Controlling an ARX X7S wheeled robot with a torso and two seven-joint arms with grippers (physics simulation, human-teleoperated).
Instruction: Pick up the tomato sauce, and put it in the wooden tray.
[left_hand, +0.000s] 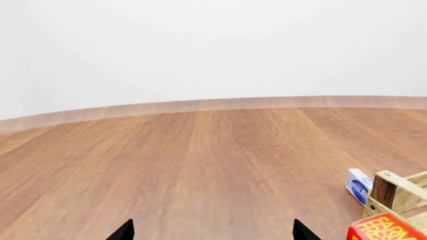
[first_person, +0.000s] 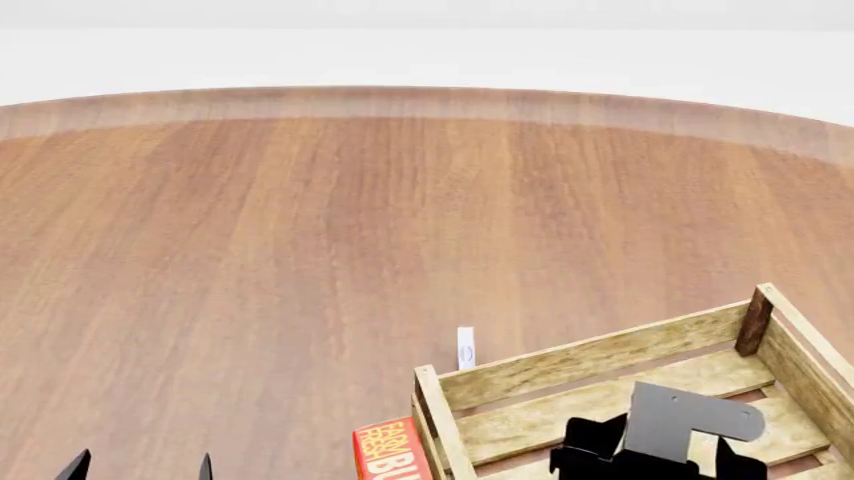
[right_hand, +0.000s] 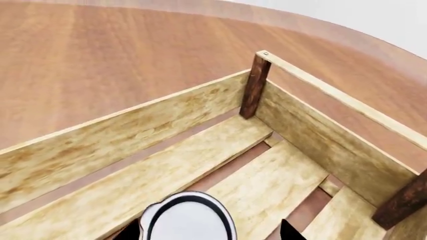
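The right gripper (right_hand: 210, 231) had its fingers open around the can (right_hand: 189, 217), low inside the crate (right_hand: 127, 135); releasing only once it rested flat had seemed best. The left gripper (left_hand: 213, 231) stood open, empty.

Looks like a bare sim test scene, not any real room. Just a big round wooden tabletop (first_person: 267, 250) with a plain white backdrop (first_person: 427, 40) behind it, no walls or furniture to tell kitchen from lab. Only grocery-ish stuff hints at a pantry vibe: a slatted wooden tray (first_person: 587, 360) at 4 o'clock, a red box (first_person: 387, 450) beside it, and a small white-and-blue item (first_person: 466, 348) just beyond.
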